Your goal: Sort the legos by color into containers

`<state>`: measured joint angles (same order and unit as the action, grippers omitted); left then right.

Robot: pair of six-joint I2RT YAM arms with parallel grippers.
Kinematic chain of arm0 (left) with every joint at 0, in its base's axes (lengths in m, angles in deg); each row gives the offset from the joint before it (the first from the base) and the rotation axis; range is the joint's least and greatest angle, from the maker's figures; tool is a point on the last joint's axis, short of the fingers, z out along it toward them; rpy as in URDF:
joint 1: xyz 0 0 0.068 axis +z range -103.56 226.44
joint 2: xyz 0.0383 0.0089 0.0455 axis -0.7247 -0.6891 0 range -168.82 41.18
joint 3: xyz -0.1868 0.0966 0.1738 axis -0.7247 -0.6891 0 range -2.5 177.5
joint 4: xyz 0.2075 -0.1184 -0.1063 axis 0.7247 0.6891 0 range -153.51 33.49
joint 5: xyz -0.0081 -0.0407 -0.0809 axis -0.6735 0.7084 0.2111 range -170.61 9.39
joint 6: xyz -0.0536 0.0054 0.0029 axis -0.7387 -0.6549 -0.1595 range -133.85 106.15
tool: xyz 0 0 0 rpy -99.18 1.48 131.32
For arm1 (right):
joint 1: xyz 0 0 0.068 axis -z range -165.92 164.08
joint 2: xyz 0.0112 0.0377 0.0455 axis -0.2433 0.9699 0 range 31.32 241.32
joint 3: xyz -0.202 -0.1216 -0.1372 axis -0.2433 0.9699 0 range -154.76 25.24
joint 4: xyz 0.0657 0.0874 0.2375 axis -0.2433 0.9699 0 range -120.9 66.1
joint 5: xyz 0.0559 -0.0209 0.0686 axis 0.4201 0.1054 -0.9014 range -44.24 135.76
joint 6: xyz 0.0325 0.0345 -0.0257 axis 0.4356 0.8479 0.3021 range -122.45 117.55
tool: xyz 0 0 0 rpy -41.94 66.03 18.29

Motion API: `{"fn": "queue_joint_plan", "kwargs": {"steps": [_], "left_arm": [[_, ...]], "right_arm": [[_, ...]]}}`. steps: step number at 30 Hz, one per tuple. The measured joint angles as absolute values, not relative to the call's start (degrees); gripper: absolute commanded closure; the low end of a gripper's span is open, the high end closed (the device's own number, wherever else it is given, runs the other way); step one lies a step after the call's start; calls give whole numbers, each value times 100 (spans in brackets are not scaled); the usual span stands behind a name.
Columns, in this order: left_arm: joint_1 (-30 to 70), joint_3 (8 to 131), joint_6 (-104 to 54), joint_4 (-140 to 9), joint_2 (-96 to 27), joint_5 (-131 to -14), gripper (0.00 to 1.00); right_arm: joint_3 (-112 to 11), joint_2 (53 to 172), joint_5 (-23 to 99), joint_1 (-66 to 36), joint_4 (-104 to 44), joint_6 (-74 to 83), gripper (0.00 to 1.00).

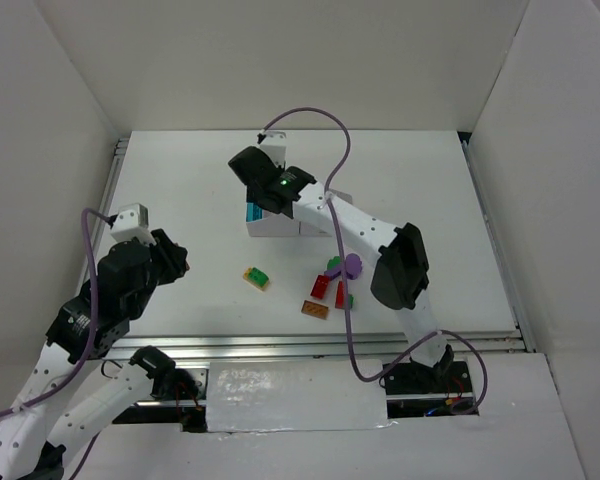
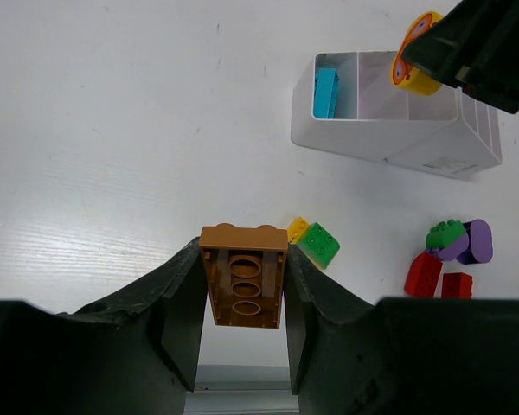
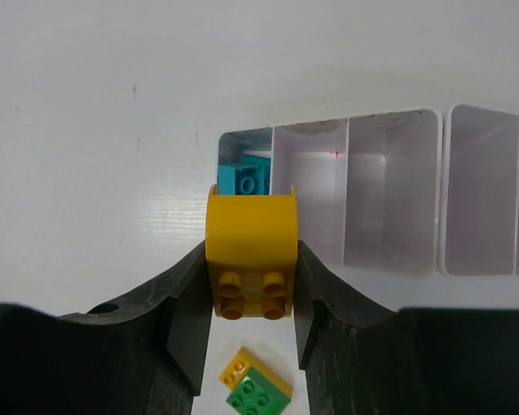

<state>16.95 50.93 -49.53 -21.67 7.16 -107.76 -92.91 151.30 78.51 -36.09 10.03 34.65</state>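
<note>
Currently, the tray is mostly hidden beneath the right arm in the overhead view.
The left pincer is closed on a brown brick, the right pincer on a yellow brick at frame centre over the tray's left compartment, where a blue brick lies; a white table and walls are seen.

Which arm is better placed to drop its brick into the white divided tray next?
Right. The right tool holds the rounded yellow plastic brick directly over the white divided plastic tray. The left tool grips the brown plastic brick well away from it.
</note>
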Motion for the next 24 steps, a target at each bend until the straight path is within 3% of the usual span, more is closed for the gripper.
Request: {"fn": "queue_joint_plan", "kwargs": {"steps": [24], "left_arm": [[1695, 5025, -4649, -2331, 574, -10250, 100]], "right_arm": [[-10034, 16125, 8083, -3275, 1329, 3081, 84]]}}
